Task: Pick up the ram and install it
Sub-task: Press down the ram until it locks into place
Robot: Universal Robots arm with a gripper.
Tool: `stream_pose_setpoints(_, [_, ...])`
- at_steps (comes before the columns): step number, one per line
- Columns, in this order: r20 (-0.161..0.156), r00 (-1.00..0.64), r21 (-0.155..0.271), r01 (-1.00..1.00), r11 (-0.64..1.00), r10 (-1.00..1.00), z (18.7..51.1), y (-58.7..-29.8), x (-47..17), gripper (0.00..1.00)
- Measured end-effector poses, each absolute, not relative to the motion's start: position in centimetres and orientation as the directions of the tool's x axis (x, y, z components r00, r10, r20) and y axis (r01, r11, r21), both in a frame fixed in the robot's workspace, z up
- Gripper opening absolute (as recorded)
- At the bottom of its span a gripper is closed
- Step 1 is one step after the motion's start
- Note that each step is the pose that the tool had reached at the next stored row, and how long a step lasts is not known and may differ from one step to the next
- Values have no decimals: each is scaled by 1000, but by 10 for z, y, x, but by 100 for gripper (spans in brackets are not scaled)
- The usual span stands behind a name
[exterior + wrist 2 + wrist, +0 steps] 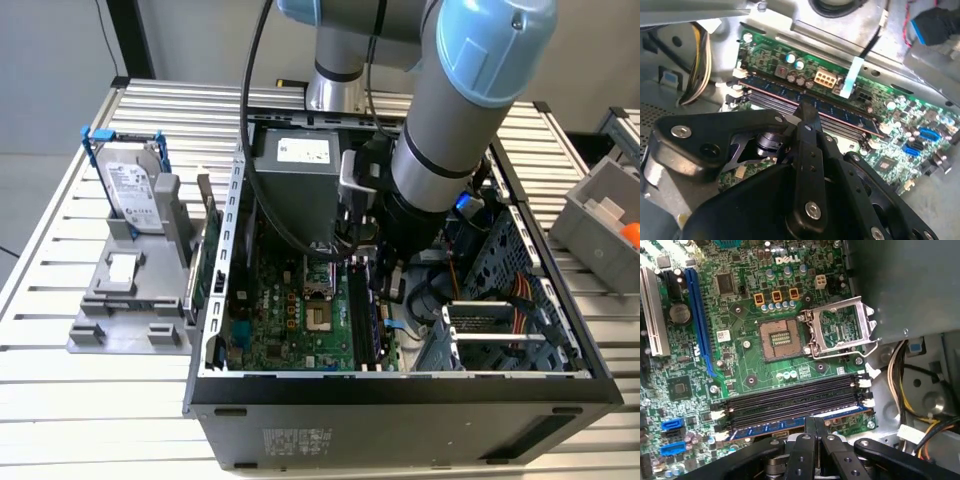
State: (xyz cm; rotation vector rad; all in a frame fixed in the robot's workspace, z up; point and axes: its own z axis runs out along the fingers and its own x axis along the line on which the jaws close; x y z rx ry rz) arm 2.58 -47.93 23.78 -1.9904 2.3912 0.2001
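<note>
Slatted table [90, 370]: open case [400, 385]; ram [790, 426] slotted (gripper [815, 427] atop).

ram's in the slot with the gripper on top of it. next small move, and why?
Probably a short straight press down. In both wrist views the ram stands along the outermost slot, the gripper closed on its top edge at mid-length. The white end latches look splayed outward, so it likely isn't fully seated yet.

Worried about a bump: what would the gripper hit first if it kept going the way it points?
Most likely the ram standing in its slot on the motherboard; the gripper sits right at its top edge, though whether they already touch is unclear.
</note>
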Motion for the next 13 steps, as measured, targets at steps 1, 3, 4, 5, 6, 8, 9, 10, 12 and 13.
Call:
stream_pose_setpoints(1, [-100,-167,82,-984,159,-981,237,-479,26,0])
stream_pose_setpoints(3, [-101,-133,76,-989,126,-986,236,-479,26,0])
stream_pose_setpoints(4, [-101,-117,71,-991,110,-988,236,-479,26,0])
stream_pose_setpoints(5, [-102,-103,65,-993,96,-989,236,-479,26,0])
stream_pose_setpoints(6, [-103,-89,59,-995,83,-991,236,-479,26,0])
stream_pose_setpoints(8, [-104,-63,49,-997,58,-993,236,-479,26,0])
stream_pose_setpoints(9, [-104,-58,49,-997,53,-993,236,-479,26,0])
stream_pose_setpoints(10, [-104,-58,49,-997,53,-993,236,-479,26,0])
stream_pose_setpoints(12, [-104,-57,49,-997,52,-993,236,-480,26,0])
stream_pose_setpoints(13, [-104,-57,49,-997,52,-993,236,-482,26,0])
